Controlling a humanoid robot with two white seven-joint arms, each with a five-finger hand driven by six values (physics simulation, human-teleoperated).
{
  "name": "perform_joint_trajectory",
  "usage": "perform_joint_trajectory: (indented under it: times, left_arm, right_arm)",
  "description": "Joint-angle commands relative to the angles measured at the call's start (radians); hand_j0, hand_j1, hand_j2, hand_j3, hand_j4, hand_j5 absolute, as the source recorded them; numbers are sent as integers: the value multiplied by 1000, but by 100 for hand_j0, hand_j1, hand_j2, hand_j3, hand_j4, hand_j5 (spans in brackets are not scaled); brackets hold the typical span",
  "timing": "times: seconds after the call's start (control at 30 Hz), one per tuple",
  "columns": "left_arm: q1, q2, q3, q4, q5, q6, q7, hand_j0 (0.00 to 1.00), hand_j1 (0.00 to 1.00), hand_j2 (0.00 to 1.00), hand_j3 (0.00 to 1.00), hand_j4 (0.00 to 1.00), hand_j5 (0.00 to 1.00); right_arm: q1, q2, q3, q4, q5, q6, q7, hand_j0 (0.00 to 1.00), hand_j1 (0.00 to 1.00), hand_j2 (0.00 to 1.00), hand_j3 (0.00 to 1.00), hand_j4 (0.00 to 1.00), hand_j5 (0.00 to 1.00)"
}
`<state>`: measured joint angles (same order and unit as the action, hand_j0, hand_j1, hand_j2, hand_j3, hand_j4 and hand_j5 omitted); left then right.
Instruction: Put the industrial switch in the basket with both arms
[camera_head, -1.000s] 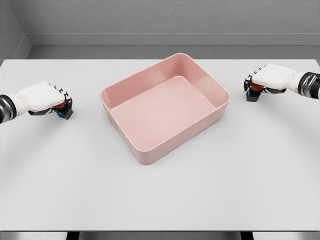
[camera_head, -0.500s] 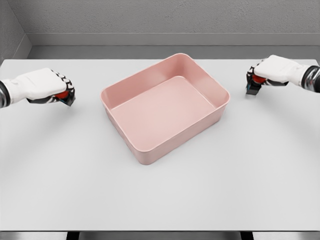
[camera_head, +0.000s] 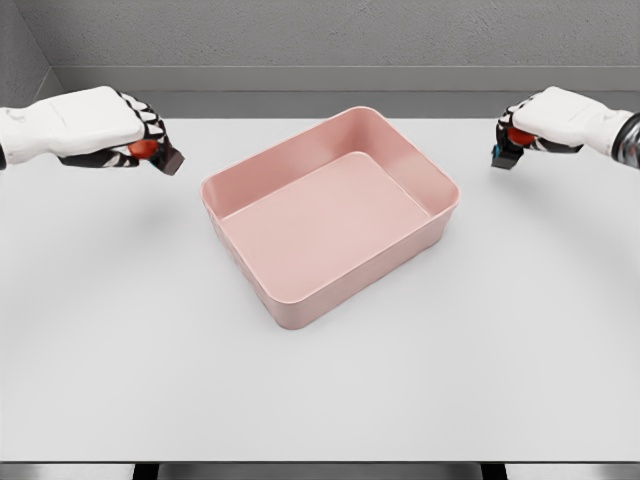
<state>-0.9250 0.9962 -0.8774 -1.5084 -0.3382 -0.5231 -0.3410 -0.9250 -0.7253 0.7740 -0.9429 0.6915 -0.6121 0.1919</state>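
at upper left of the frame, left hand (camera_head: 95, 127) curled tight around a switch (camera_head: 160, 155), red and dark, held above the table (camera_head: 320, 390). at upper right, right hand (camera_head: 545, 122) likewise closed on a second switch (camera_head: 506, 150). at centre, pink basket (camera_head: 250, 180) on the table, between both hands, well apart from each.

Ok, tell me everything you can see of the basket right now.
The basket is a pale pink rectangular tub, smooth like plastic, with rounded corners and a rolled rim. It sits upright and empty on the white table, turned at an angle, at the centre. Neither hand touches it.
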Motion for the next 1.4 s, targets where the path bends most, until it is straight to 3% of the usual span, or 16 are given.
perform_joint_trajectory:
  times: [0.0,0.4,0.57,0.77,0.87,0.97,1.0,1.03,1.13,1.2,1.37]
  left_arm:
    - [-3,-7,0,-1,30,-55,2,48,48,48,48,48,48]
    - [-46,-63,0,-110,71,-86,-1,48,48,48,48,48,48]
    - [-43,-129,-6,-105,65,-84,-64,48,48,48,48,48,48]
    - [-38,-133,-97,-87,47,-77,-62,48,48,48,48,48,48]
    - [-38,-143,-109,-87,28,-75,-64,49,49,49,49,49,49]
    - [-37,-143,-109,-87,27,-75,-62,54,54,54,54,54,54]
    - [-38,-143,-107,-87,27,-75,-62,60,60,60,60,60,60]
    - [-38,-143,-107,-87,28,-75,-61,77,77,77,77,77,77]
    - [-38,-143,-106,-87,30,-72,-58,95,95,95,95,95,95]
    - [-38,-139,-106,-82,30,-72,-58,100,100,100,100,100,100]
    - [-44,-134,-95,-88,38,-87,-53,100,100,100,100,100,100]
  right_arm:
    - [2,-5,-21,-19,-7,1,-3,44,44,44,44,44,44]
    - [26,-51,-27,-218,-13,1,-14,44,44,44,44,44,44]
    - [29,-72,-28,-257,-43,1,-14,44,44,44,44,44,44]
    - [57,-80,-45,-309,-66,1,-14,44,44,44,44,44,44]
    - [58,-80,-50,-316,-79,1,-14,44,44,44,44,44,44]
    - [60,-80,-68,-330,-79,1,-12,44,44,44,44,44,44]
    - [60,-80,-68,-341,-79,1,-12,44,44,44,44,44,44]
    - [69,-80,-68,-349,-79,1,-12,44,44,44,44,44,44]
    - [78,-80,-67,-392,-79,1,-14,44,44,44,44,44,44]
    - [83,-80,-67,-407,-79,1,-14,44,44,44,44,44,44]
    - [84,-80,-75,-441,-92,1,-14,44,44,44,44,44,44]
